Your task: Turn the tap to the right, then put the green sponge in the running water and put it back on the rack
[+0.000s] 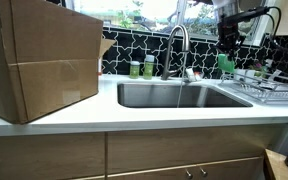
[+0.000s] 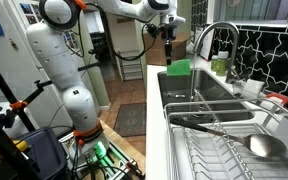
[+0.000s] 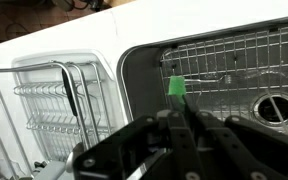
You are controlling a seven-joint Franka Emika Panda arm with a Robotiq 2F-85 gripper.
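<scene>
My gripper is shut on the green sponge, a small bright green block that sticks out past the fingertips. In both exterior views the gripper holds the sponge in the air, over the end of the sink nearest the rack. The tap stands behind the sink, well apart from the sponge. A faint thin line below the spout may be the running water. The wire rack lies beside the sink.
A big cardboard box fills one end of the counter. Two small green containers stand by the tap's base. A wire grid and drain lie in the sink. A large spoon rests in the rack.
</scene>
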